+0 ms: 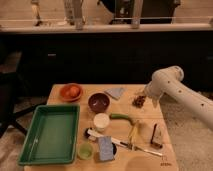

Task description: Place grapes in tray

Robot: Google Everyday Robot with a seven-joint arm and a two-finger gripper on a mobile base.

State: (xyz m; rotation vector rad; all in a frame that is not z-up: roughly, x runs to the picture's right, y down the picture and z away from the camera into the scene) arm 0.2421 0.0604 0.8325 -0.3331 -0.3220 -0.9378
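Observation:
The grapes, a small dark red-purple bunch, lie on the wooden table near its far right edge. My gripper hangs at the end of the white arm, just above and to the right of them. It is open and holds nothing. The green tray sits at the table's front left, with nothing in it, well away from the grapes.
Between grapes and tray stand a maroon bowl, a white cup, a green vegetable and a banana. An orange plate with an orange is at the back left. A blue sponge and a small green cup lie at the front.

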